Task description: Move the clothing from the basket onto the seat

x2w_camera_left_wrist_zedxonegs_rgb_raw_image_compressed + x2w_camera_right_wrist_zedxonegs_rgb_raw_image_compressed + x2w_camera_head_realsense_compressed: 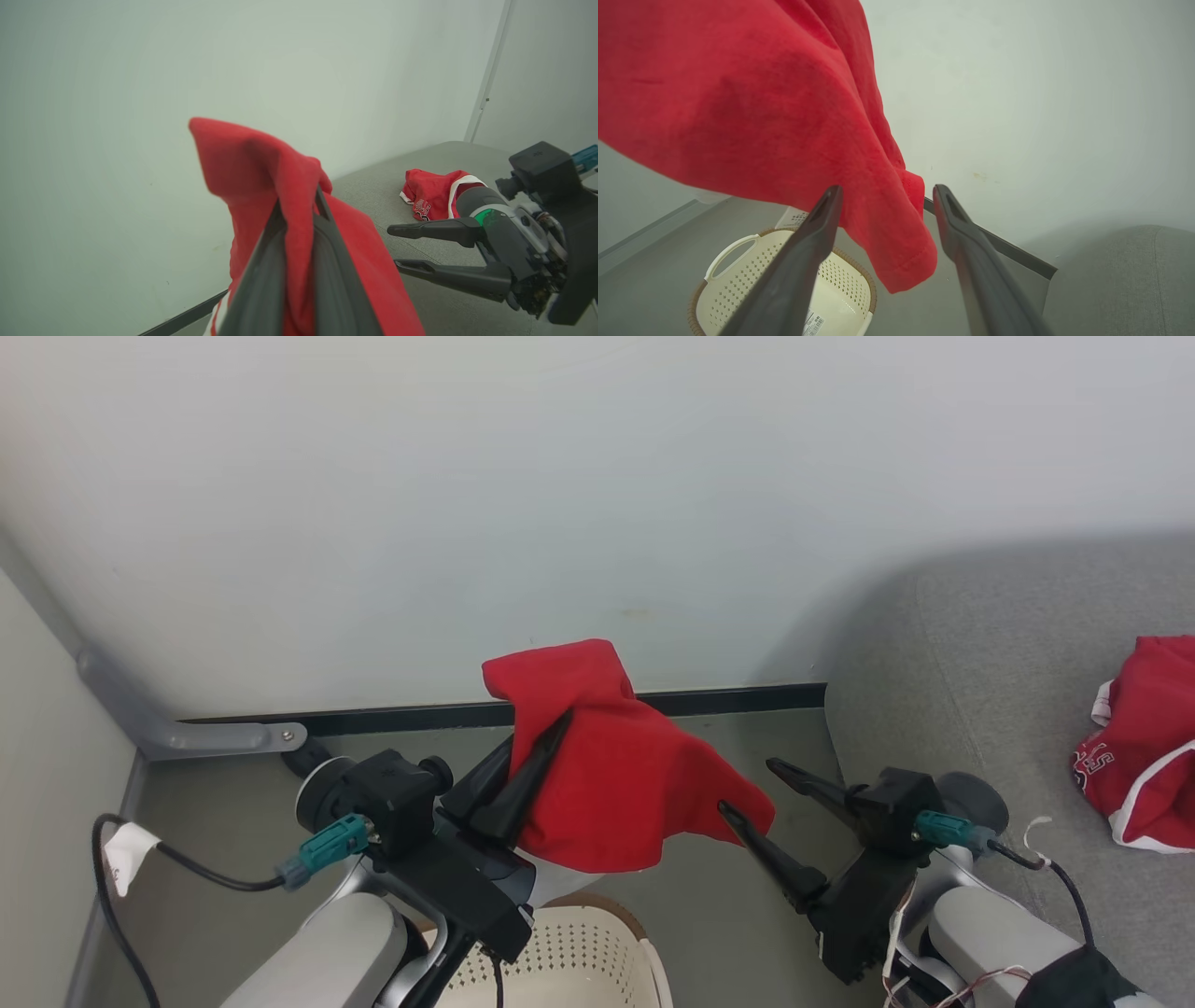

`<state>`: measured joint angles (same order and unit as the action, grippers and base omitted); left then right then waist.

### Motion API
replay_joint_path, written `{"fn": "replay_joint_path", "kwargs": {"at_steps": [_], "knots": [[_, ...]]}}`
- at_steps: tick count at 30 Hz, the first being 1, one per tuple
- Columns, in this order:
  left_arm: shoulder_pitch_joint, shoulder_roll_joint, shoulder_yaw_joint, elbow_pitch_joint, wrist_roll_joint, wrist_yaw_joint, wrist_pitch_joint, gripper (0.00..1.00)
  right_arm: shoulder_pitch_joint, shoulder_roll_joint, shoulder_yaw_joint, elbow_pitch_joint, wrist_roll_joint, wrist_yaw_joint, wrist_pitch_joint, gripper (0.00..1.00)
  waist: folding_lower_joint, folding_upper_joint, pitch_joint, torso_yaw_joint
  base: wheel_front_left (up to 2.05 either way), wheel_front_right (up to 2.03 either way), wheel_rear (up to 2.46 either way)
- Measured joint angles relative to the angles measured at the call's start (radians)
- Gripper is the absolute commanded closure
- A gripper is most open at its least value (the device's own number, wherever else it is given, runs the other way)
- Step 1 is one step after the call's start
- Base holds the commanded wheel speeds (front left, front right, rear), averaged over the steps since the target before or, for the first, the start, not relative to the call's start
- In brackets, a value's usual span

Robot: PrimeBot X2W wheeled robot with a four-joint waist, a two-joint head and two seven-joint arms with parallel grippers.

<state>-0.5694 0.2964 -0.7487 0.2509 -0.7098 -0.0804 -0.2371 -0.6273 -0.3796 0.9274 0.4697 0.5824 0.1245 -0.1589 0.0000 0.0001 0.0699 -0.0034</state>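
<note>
Above the perforated cream basket (597,947), my left gripper (540,728) is pinching a limp, soft red jersey (616,775). My right gripper (745,784) is standing open. A second jersey (1144,747) is lying crumpled on the grey fabric seat (980,644).

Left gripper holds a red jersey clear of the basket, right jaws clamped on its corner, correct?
No: the jaws of the right gripper stand open by the red jersey, not clamped, as the right wrist view shows. The left gripper does hold it clear of the basket.
</note>
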Motion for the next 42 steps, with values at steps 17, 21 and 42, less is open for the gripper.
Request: {"fn": "replay_joint_path", "kwargs": {"at_steps": [17, 21, 42], "knots": [[-0.023, -0.021, -0.043, -0.009, 0.019, -0.016, 0.026, 1.0, -0.266, 0.021, 0.378, 0.151, 0.028, 0.0, 0.008, 0.0, 0.0, 0.0, 0.017, 0.075, 0.0, 0.0, 0.0], [-0.033, -0.028, -0.052, -0.009, 0.019, -0.017, 0.033, 1.0, -0.293, 0.042, 0.383, 0.197, 0.049, 0.0, 0.0, 0.0, 0.0, 0.0, 0.019, 0.093, 0.0, 0.0, 0.0], [-0.024, 0.007, -0.038, -0.006, 0.017, -0.016, 0.033, 1.0, -0.296, 0.125, 0.364, 0.239, 0.138, 0.0, -0.073, 1.0, 0.0, 0.0, 0.027, 0.092, 0.0, 0.0, 0.0]]}}
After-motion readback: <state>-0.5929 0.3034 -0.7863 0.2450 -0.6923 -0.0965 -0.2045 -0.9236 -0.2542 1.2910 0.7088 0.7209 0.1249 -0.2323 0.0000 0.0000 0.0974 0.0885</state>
